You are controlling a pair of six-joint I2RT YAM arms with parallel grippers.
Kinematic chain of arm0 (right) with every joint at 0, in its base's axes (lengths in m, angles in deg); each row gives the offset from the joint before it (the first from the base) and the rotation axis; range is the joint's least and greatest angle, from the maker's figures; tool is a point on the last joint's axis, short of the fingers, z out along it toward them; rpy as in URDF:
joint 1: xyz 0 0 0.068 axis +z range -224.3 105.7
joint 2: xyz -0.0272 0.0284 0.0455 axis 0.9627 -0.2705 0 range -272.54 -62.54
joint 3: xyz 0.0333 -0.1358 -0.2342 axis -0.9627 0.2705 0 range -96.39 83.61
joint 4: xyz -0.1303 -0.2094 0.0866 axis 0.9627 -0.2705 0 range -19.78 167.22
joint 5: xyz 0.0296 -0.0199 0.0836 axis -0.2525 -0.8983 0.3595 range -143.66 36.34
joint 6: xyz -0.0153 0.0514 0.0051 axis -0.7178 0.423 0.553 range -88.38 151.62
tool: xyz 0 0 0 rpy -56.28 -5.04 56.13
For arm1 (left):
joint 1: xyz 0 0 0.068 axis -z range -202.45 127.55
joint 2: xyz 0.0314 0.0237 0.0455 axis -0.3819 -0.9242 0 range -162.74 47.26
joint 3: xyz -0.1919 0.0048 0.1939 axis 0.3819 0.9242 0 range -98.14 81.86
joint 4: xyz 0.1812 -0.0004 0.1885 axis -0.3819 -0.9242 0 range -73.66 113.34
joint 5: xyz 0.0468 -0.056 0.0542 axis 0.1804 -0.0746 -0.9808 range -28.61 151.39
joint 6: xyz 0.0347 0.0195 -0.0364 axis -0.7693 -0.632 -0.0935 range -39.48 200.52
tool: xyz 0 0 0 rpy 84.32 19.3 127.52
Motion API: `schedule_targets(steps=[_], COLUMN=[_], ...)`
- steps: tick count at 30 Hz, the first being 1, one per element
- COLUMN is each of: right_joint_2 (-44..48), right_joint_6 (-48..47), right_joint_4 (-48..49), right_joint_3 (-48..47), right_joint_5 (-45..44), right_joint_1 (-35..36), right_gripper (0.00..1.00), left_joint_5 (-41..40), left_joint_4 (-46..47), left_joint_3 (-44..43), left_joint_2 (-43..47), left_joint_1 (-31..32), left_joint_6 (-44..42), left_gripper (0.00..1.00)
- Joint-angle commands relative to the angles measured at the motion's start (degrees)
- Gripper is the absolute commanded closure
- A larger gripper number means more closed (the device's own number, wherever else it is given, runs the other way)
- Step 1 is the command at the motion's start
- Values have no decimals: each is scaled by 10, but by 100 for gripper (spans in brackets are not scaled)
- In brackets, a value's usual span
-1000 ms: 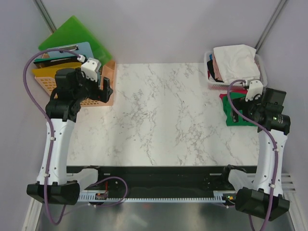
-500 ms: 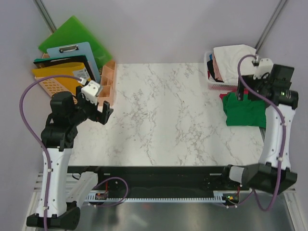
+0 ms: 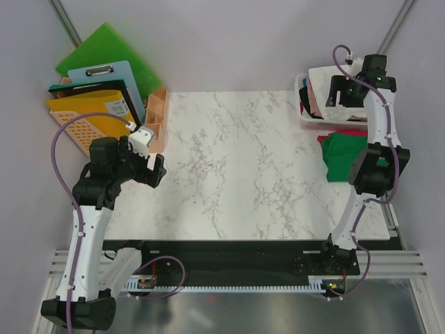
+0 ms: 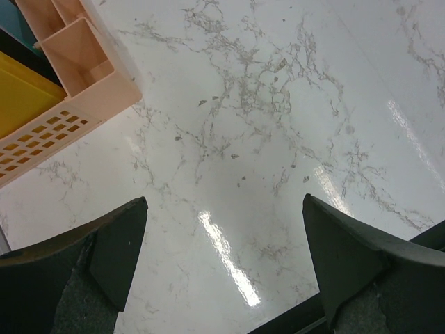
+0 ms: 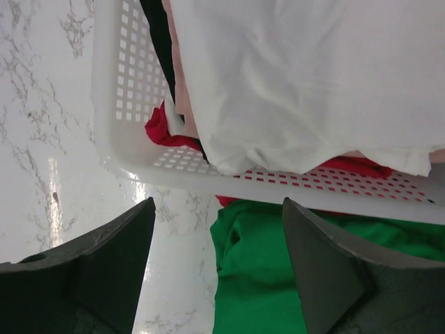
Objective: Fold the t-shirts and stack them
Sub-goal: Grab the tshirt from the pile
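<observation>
T-shirts [image 3: 321, 85] lie in a heap in the white mesh basket [image 5: 117, 90]. On top of the basket is the cream-white t-shirt [image 5: 313, 76], crumpled, and it stays inside the basket's near wall. Under it, inside the basket, a pink t-shirt [image 5: 182, 90], a black t-shirt [image 5: 157, 35] and a red t-shirt [image 5: 161, 129] show only as narrow edges. The green t-shirt [image 5: 278, 278] is outside the basket, just beside its near wall, bunched on the table [image 3: 236, 160].

The right tool [image 5: 217, 209] hangs above the basket's near wall. Its jaws stand wide, with nothing between them and not touching the cloth. The left tool [image 4: 222, 209] is well apart from the basket, at the opposite side of the table. It is above the bare marble surface, with its jaws wide and empty.
</observation>
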Motion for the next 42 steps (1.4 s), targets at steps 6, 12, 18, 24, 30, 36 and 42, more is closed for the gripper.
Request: schedule_targets(steps=[6,12,18,24,30,36,42], right_joint_2=[-115,-173,-183,-134,96,361,569], right_joint_6=[1,12,20,13,-21,2,15], right_joint_4=[19,53,81,117,215,257,257], right_joint_3=[-132,-159,-131,-73,97,232,259], right_joint_5=[-71,-68,-59,-52,11,98,134], right_joint_1=[6,6,8,8,8,8,7], right_gripper=[27,29,63,100,100,100,100], left_joint_5=[24,14,11,17,22,26,31], left_joint_4=[20,22,21,21,29,38,37], left_joint_3=[-13,-7,5,9,35,62,68], left_joint_2=[-38,-30,-34,-38,-41,-15,-6], left_joint_1=[0,0,-1,0,0,-1,-1], left_joint_6=[30,37,31,29,20,15,16], left_gripper=[0,0,0,0,0,0,0])
